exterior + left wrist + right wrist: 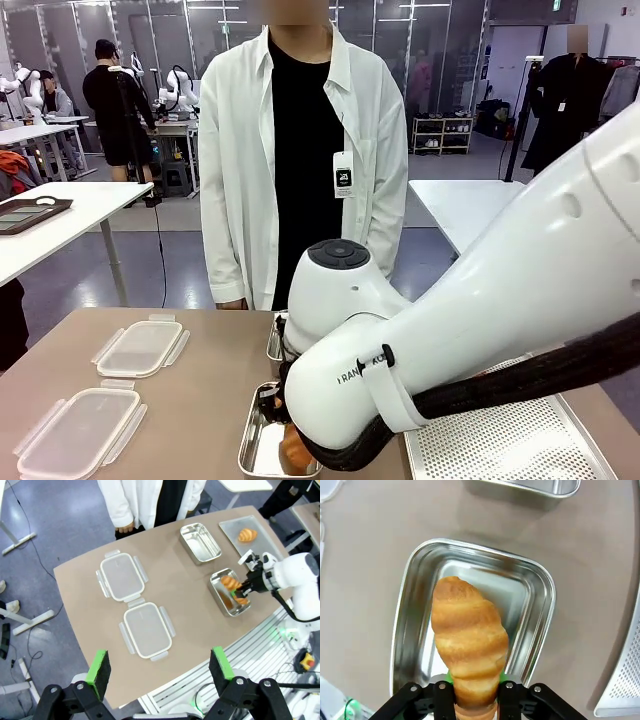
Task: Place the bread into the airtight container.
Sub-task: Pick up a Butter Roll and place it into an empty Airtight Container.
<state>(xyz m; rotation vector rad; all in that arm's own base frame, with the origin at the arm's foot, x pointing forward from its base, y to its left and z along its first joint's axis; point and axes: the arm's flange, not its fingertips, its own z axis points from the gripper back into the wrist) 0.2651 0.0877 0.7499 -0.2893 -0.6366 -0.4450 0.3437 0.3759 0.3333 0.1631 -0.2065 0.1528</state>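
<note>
**Bread lengthwise over the near container, held by the right gripper.**

On the table (190, 615), your right arm (480, 330) fills the lower right of the front view and reaches down to the steel container (542, 597) at lower centre. In the right wrist view the bread (467, 635) sits mid-frame, directly above the container's floor. Its long axis runs straight out from the fingers and along the container's long side, so it lies inside the rim on every side. The right gripper (475, 687) has its jaws closed on the bread's narrow tail at the bottom edge. By my judgement your next move is only a short lowering and a release. The left gripper (159, 665) hangs high above the table's near edge, jaws wide apart and well away from the bread.
</note>
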